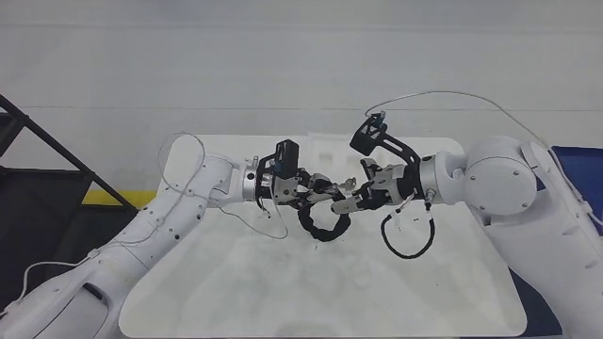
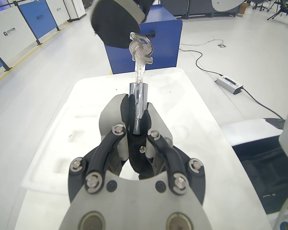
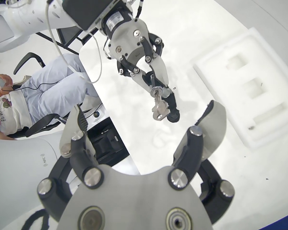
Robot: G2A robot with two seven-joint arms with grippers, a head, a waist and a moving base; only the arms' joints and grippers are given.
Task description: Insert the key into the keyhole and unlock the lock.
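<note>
My left gripper (image 2: 137, 107) is shut on a chrome lock cylinder (image 2: 138, 96) and holds it above the white table (image 2: 194, 111). A silver key (image 2: 141, 51) on a small ring sticks out of the cylinder's keyhole. My right gripper (image 3: 144, 118) is open, facing the key (image 3: 159, 110) from a short way off, its fingers (image 3: 212, 114) on either side of it but apart from it. One black pad (image 2: 112, 22) of the right gripper hangs beside the key's head. In the top view the two grippers (image 1: 332, 194) meet over the table's middle, with a black cable loop (image 1: 320, 228) beneath them.
A white foam tray (image 3: 254, 84) with rectangular recesses (image 1: 325, 146) lies on the table behind the grippers. A second black cable loop (image 1: 407, 240) hangs under the right wrist. A blue cabinet (image 2: 163, 39) stands past the table's edge.
</note>
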